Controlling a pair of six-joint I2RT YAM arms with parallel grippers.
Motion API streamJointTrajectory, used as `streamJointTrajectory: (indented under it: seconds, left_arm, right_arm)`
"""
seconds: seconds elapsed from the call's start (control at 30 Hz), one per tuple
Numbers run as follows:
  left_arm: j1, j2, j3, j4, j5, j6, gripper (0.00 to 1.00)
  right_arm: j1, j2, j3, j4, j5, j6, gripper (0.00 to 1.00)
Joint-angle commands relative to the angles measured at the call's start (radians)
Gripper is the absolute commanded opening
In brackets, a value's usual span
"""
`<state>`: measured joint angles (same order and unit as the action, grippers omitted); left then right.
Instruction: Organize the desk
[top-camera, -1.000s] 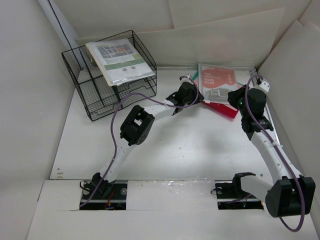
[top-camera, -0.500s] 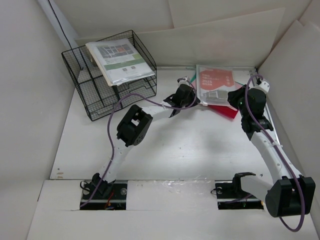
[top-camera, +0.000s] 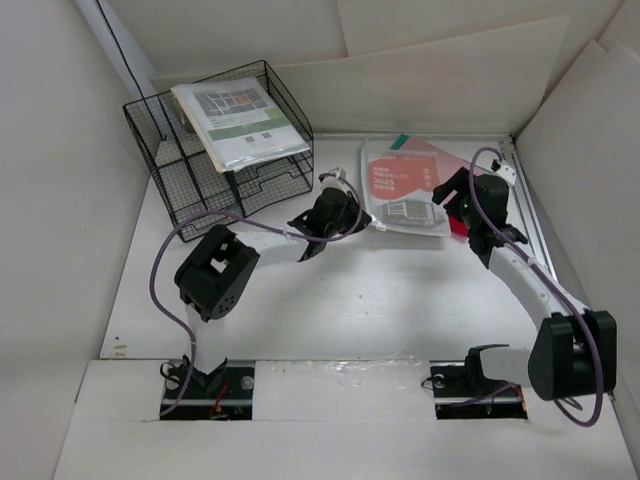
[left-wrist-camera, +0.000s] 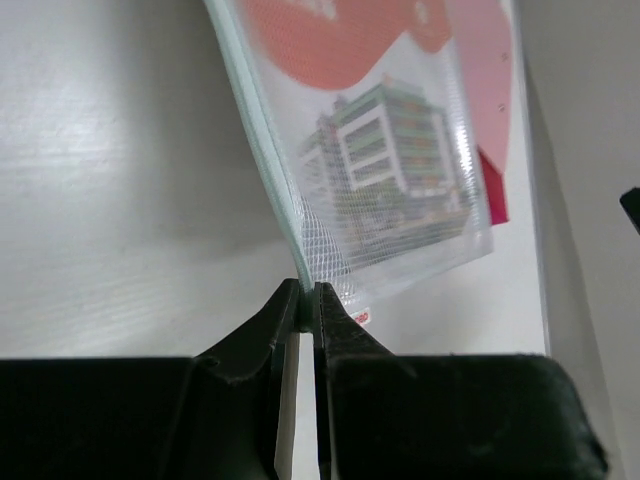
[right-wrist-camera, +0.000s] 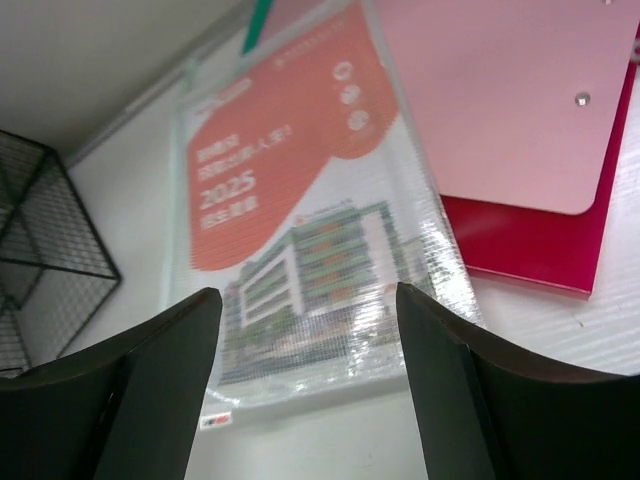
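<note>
The left gripper is clamped on the edge of a clear mesh-plastic zip pouch whose orange-red insert reads "2025" in white above a drawn building; its other lines are too small to read. The right gripper hangs splayed wide above that pouch, which overlaps a flat red plastic folder. Both rest far right on the matte white desk, and a black wire basket stands far left
</note>
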<state>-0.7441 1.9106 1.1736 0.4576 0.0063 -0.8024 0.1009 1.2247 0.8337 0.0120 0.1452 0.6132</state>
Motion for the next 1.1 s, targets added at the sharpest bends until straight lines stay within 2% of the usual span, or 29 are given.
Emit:
streamJointTrajectory:
  seconds: [0.0,0.07,0.13,0.17,0.23,0.33,0.4,0.57,0.77,1.07]
  left_arm:
    - [-0.005,-0.074,-0.078,0.069,-0.006,-0.017,0.0]
    - [-0.005,-0.084,-0.088,0.069,0.003,-0.004,0.02]
    - [-0.005,-0.084,-0.088,0.033,0.015,0.025,0.15]
    - [-0.005,-0.072,-0.074,0.023,0.015,0.025,0.28]
    - [0.005,-0.071,-0.065,0.013,0.032,0.037,0.45]
    - [0.014,-0.048,-0.043,0.013,0.032,0.048,0.6]
    - [0.026,-0.024,-0.005,0.013,0.032,0.057,0.64]
    - [0.074,0.06,0.089,-0.007,0.041,0.057,0.67]
    - [0.13,0.214,0.242,0.039,0.192,0.032,0.67]
    - [0.13,0.317,0.359,0.035,0.236,0.023,0.61]
  right_arm:
    - [0.011,0.076,0.007,0.039,0.047,0.019,0.77]
    - [0.011,0.116,0.03,0.039,0.056,0.019,0.74]
    - [0.011,0.168,0.039,0.048,0.065,0.028,0.72]
    - [0.011,0.197,0.05,0.048,0.065,0.028,0.69]
    - [0.0,0.217,0.05,0.048,0.065,0.028,0.67]
    - [-0.01,0.217,0.059,0.06,0.065,0.028,0.66]
    - [-0.01,0.205,0.039,0.077,0.044,0.028,0.65]
    - [-0.01,0.184,0.028,0.086,0.033,0.028,0.65]
    - [0.008,0.164,0.019,0.105,0.014,0.019,0.65]
    - [0.017,0.134,0.01,0.114,-0.015,0.01,0.65]
